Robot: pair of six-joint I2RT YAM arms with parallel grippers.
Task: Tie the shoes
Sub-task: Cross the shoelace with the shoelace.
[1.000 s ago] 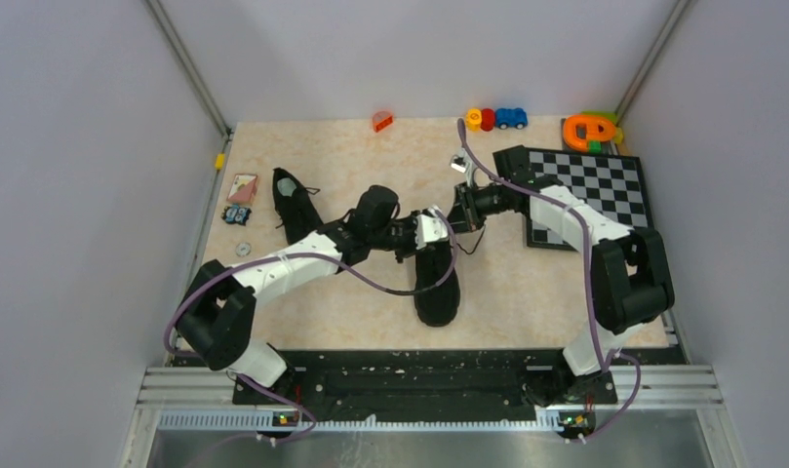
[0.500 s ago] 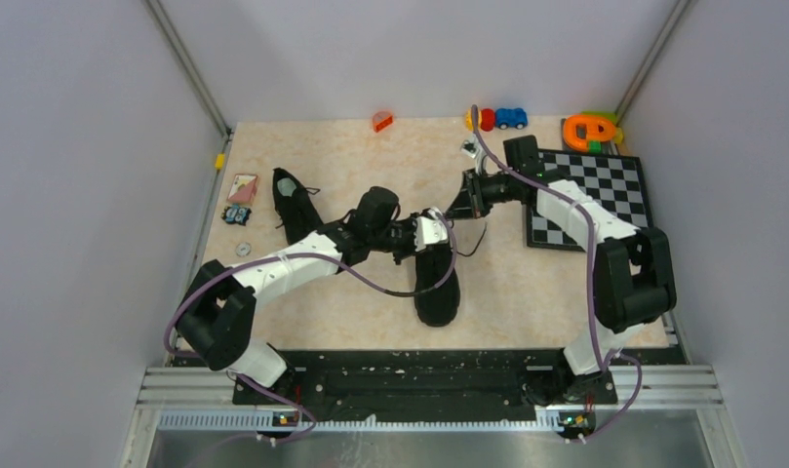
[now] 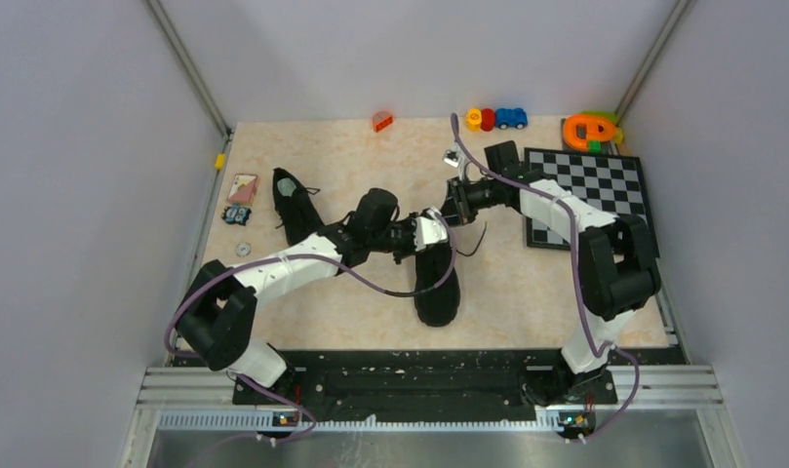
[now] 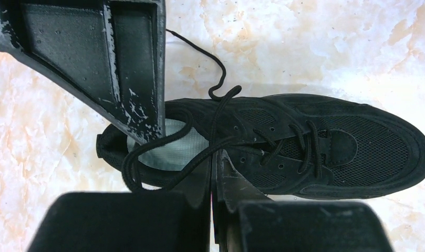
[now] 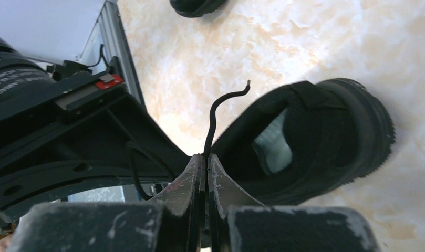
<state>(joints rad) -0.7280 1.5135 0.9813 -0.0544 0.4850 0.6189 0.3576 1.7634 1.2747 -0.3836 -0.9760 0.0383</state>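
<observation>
Moved: right gripper [image 3: 455, 207] has slid a little to the left since 0.5 seconds ago and now sits closer to the left gripper [image 3: 439, 222]. The left arm and both shoes lie as they did.
Left gripper: fingers pressed tight together, pinching a loop of the lace [image 4: 220, 107] just over the heel end of the middle shoe [image 3: 437, 288].
Right gripper: fingers pressed tight together on the lace too. A short bent end pokes up past the tips in the right wrist view.
Middle shoe: black, lying flat in the middle of the table [image 3: 351, 166]. Its toe points toward the arm bases and its heel is under the 2 grippers.
Insole [image 4: 170, 149]: pale grey-green, showing in the shoe's opening.
Lace: criss-crossed up the shoe, loose at the top, not tied.
Other shoe [image 3: 293, 207]: black, farther back on the left, well apart from the middle shoe and beside the left arm.
Chessboard [image 3: 595, 190]: on the right side, partly under the right arm.
Orange block [image 3: 381, 121]: at the far edge.
Small toys [image 3: 497, 118]: 3 in a row, yellow, red and blue, at the far edge.
Card [image 3: 243, 185]: at the left edge, near the other shoe.
</observation>
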